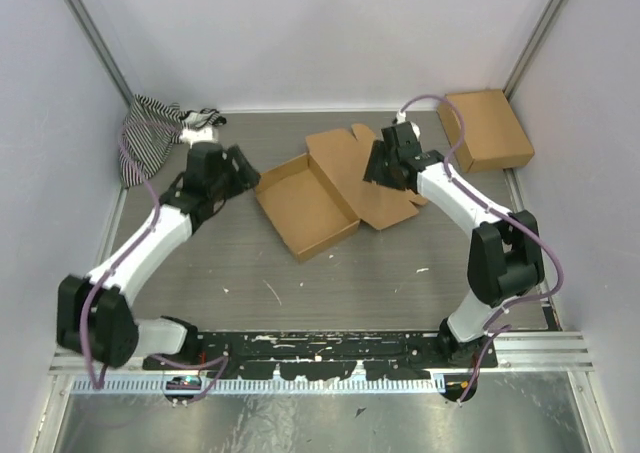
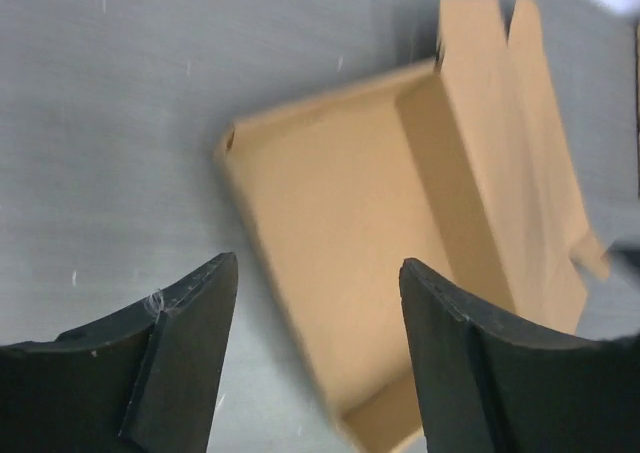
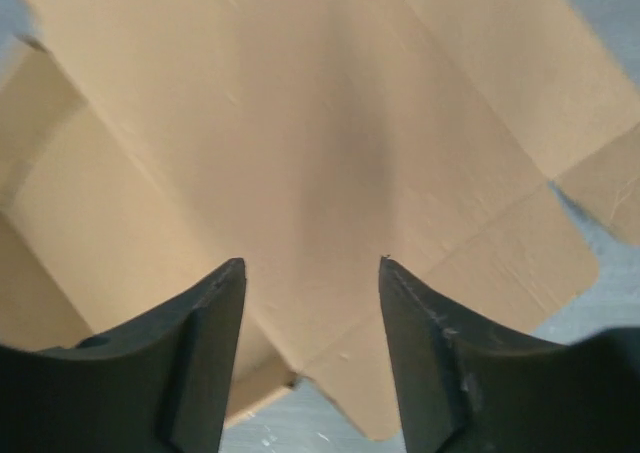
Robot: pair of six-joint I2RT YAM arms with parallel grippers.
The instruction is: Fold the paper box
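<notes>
Your box (image 1: 300,208) lies near the middle of the surface (image 1: 350,283), half made. Its shallow tray has its walls standing. The lid panel and its flaps spread out flat from the tray toward 1 o'clock. Your left hand (image 1: 248,175) sits at the tray's 9 o'clock, just beside the near corner, with its jaws standing well apart and nothing between them. From the left wrist, the hand (image 2: 318,268) looks down on the box (image 2: 340,223), whose floor and far wall show in the gap between the dark fingers (image 2: 200,313). You cannot tell from these views whether a fingertip touches the card. Your right hand (image 1: 382,168) hangs over the lid panel at about 2 o'clock from the tray. Its jaws are also wide and grip nothing. From the right wrist, the hand (image 3: 312,268) frames flat brown card (image 3: 300,123) with fold creases and a rounded flap, and each finger (image 3: 420,313) stands clear of it on either side. A second, closed brown carton (image 1: 487,128) rests in the surface's 1 o'clock corner, well apart from the work. A striped cloth (image 1: 150,133) is bunched in the 11 o'clock corner behind your left arm.
</notes>
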